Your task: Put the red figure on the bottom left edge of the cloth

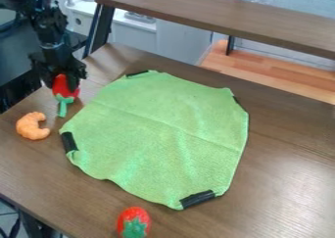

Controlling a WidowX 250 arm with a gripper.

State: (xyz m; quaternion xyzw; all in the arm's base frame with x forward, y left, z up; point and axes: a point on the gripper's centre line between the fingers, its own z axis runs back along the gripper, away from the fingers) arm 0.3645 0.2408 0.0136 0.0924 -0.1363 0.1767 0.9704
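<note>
The claw [62, 82] is clamped on the red figure [64, 91] at the far left of the bench [281, 193], just outside the left side of the green cloth [160, 129]; its fingers lie either side of the red body, presumably because that plump part gives a surer grip than the green stem [63, 106] pointing down below. Whether the stem touches the wood, I cannot tell. Black strips at the edges of the cloth, one [198, 199] at the near corner, probably keep it spread flat, so a thing set there should not drag it. The goal, the near left edge, calls for a carry nearer and a little right, high enough that the hanging stem clears the orange croissant [31, 126] and the cloth. The strawberry [133, 222] lies apart at the near side, likely no hindrance
</note>
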